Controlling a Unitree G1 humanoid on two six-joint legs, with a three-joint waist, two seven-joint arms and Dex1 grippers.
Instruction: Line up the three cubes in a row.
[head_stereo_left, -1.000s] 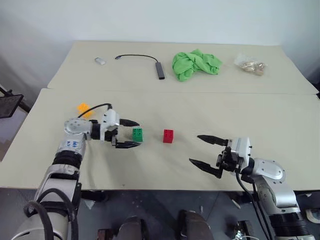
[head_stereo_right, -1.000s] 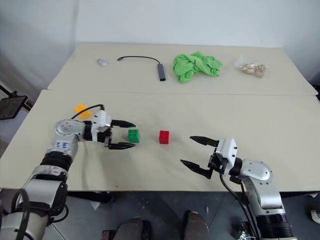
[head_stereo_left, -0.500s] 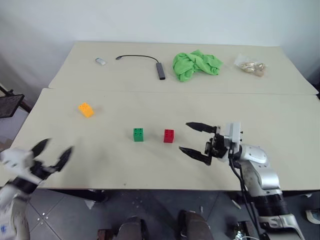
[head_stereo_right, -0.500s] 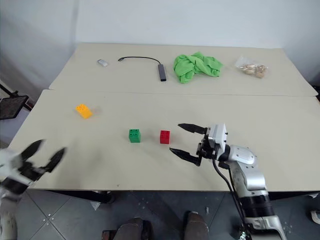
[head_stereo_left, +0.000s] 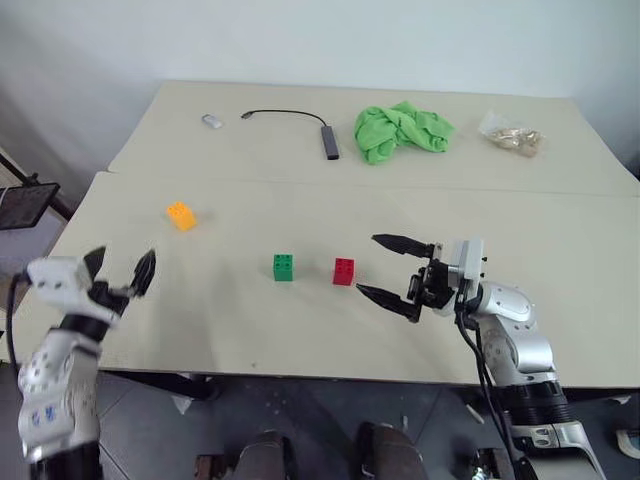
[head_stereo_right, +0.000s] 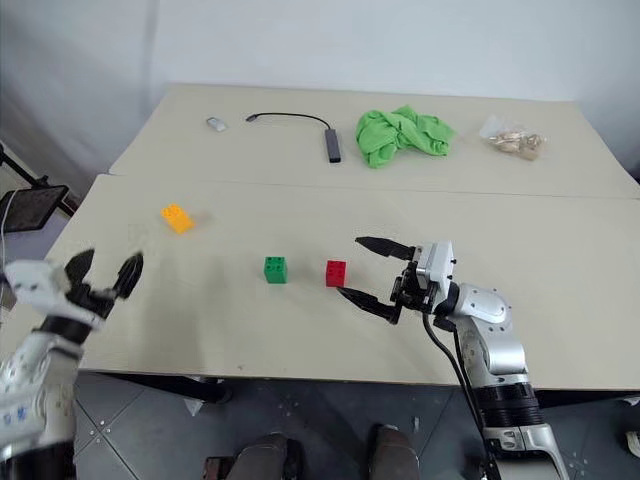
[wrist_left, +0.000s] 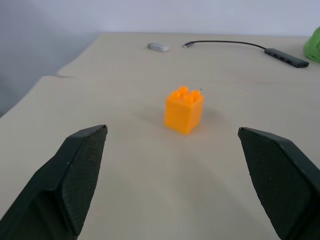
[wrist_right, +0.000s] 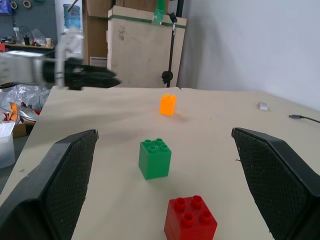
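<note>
Cubes are sitting loose on the near surface (head_stereo_left: 560, 250): the green cube (head_stereo_left: 283, 267) and red cube (head_stereo_left: 343, 271) are standing close together mid-surface, while the orange-yellow cube (head_stereo_left: 181, 215) is lying well apart, farther left. Just right of the red cube, the right tool (head_stereo_left: 392, 271) is hovering spread wide, gripping nothing. At the near left edge, the left tool (head_stereo_left: 120, 270) is gaping too, facing the orange-yellow cube.
</note>
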